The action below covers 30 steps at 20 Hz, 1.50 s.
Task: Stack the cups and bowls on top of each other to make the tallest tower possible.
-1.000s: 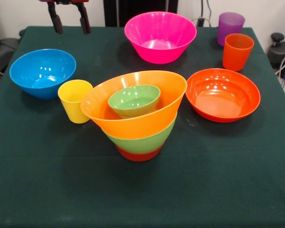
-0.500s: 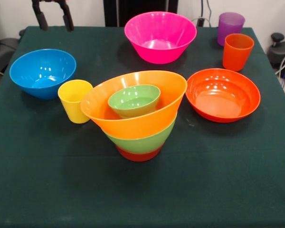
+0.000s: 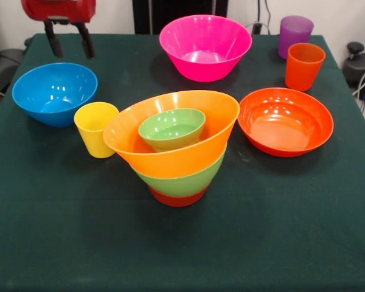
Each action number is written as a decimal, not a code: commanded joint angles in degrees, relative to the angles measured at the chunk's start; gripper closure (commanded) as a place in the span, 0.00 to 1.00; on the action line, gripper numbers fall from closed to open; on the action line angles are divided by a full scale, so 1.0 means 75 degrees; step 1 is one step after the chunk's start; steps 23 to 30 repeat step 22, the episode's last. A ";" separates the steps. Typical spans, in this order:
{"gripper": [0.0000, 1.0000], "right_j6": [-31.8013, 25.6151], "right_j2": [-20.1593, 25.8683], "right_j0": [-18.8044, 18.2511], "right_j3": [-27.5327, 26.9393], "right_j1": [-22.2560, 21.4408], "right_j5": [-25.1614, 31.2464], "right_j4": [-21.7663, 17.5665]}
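The tower point(image 3: 177, 146) stands mid-table: a small red-orange bowl point(image 3: 177, 198) at the base, then a medium green bowl point(image 3: 185, 179), a tilted large yellow-orange bowl point(image 3: 170, 152), and a small green bowl point(image 3: 171, 128) inside on top. A yellow cup point(image 3: 96, 129) touches the tower's left side. The blue bowl point(image 3: 55, 93) sits at the left. My gripper point(image 3: 70, 47) hangs open above the blue bowl's far rim, holding nothing. A pink bowl point(image 3: 205, 47) is at the back, a shallow orange bowl point(image 3: 285, 121) at the right, with the orange cup point(image 3: 303, 66) and purple cup point(image 3: 295, 34) behind it.
The dark green tablecloth point(image 3: 182, 249) covers the table. Dark equipment and cables point(image 3: 362, 64) lie off the right edge.
The gripper moved left over the last second, then lowered toward the blue bowl's far side; its red housing now shows. The bowls and cups have not moved.
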 commanded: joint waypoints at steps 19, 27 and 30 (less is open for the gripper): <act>0.00 -0.1345 0.0261 0.0054 -0.0172 0.1497 -0.0907 -0.1233; 0.00 -0.1307 0.0246 0.0050 -0.0154 0.1515 -0.0951 -0.1250; 0.00 -0.1307 0.0246 0.0050 -0.0154 0.1515 -0.0951 -0.1250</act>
